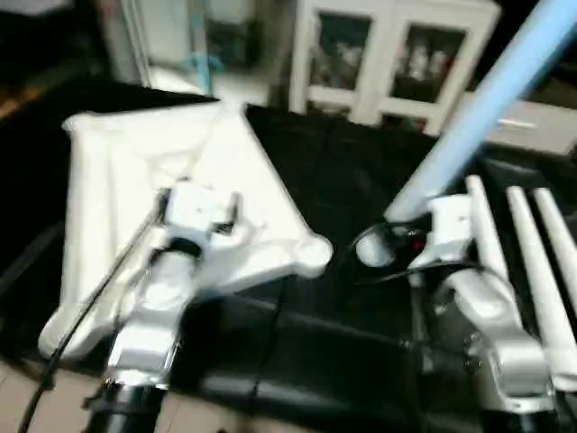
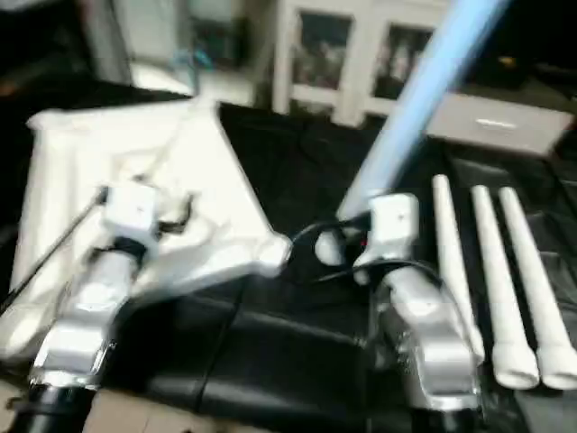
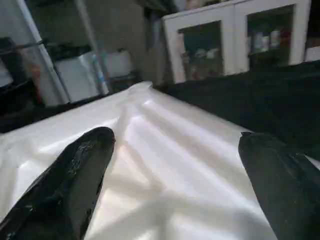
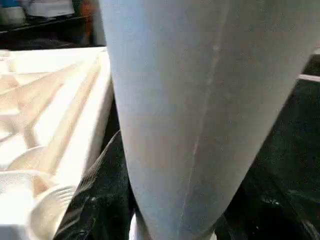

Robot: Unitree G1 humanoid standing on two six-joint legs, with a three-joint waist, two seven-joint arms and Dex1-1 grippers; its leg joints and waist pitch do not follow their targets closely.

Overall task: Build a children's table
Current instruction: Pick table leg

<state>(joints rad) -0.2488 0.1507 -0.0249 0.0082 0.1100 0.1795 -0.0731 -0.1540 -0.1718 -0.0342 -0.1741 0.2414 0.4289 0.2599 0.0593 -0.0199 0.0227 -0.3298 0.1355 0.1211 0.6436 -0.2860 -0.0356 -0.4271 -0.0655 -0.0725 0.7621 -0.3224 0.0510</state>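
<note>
Left eye view: right gripper (image 1: 389, 245) jaws clamped on upright table leg (image 1: 487, 108), corner socket (image 1: 311, 255) just leftward; left gripper (image 3: 175, 185) jaws apart over tabletop (image 1: 135, 180).

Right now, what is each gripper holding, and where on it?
Right gripper grips one table leg near its lower end. Left gripper is open over the tabletop, holding nothing.

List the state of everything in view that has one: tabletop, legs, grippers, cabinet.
Tabletop: upside down on the black surface, ribs up, no legs fitted.
Held leg: tilted up, in the right gripper.
Three spare legs: lying side by side.
Left gripper: open, over the tabletop.
Right gripper: shut on the held leg.
Cabinet: doors closed.
</note>
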